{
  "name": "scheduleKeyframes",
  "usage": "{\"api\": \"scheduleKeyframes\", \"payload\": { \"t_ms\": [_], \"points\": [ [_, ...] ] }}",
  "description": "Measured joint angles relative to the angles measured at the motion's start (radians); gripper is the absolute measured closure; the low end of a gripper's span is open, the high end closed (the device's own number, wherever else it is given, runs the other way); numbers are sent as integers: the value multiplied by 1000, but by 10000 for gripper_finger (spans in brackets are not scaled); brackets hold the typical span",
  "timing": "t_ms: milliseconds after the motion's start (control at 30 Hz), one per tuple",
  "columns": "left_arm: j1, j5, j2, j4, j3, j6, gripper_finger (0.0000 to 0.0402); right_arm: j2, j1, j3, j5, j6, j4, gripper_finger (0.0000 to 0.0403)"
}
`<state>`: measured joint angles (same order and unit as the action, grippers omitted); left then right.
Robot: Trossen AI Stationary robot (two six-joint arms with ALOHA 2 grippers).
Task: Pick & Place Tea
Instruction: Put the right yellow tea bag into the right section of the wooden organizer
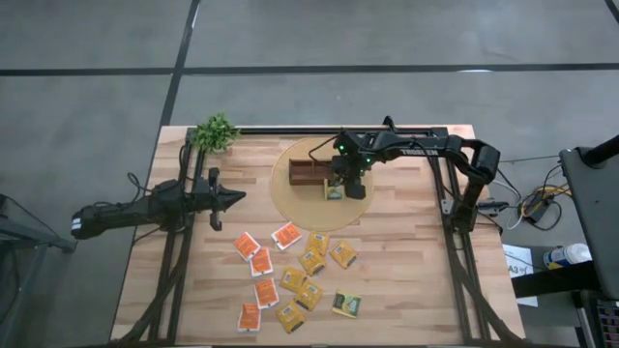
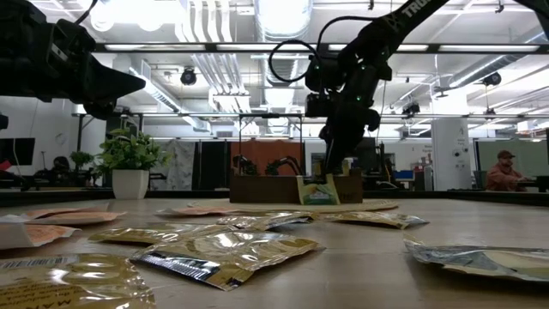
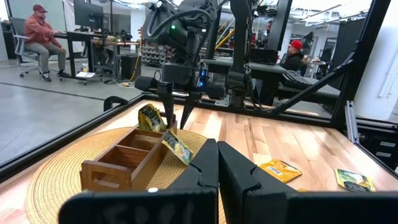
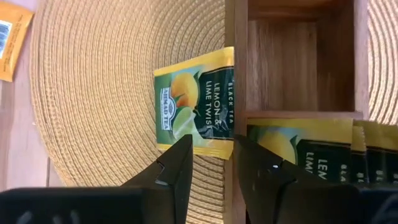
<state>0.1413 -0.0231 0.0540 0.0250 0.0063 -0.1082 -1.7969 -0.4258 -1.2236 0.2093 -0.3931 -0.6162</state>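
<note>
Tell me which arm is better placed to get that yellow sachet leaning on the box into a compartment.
The right. Its gripper hangs open directly over the yellow sachet propped against the wooden box on the woven mat. The left gripper waits shut, well off to the side.

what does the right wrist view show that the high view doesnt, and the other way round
Only the right wrist view shows print on the yellow sachet leaning against the wooden box: "lemon & lime twist", black tea. It also shows more yellow sachets filed in one compartment, with the next compartment empty.

Only the high view shows the left gripper waiting at the table's left, the potted plant, and the loose sachets scattered on the table.

Both show the box on the round woven mat and the right gripper open by the leaning sachet.
</note>
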Motion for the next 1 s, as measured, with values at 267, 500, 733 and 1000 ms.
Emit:
{"api": "scheduleKeyframes", "payload": {
  "t_ms": [267,500,733,1000],
  "points": [
    [0,0,0,0,0,0,401,0,2,0,-56,4,6,294],
    [0,0,0,0,0,0,401,30,34,0,-47,125,-34,271],
    [0,0,0,0,0,0,401,109,82,40,23,310,-15,227],
    [0,0,0,0,0,0,401,185,136,247,96,553,282,194]
  ]
}}
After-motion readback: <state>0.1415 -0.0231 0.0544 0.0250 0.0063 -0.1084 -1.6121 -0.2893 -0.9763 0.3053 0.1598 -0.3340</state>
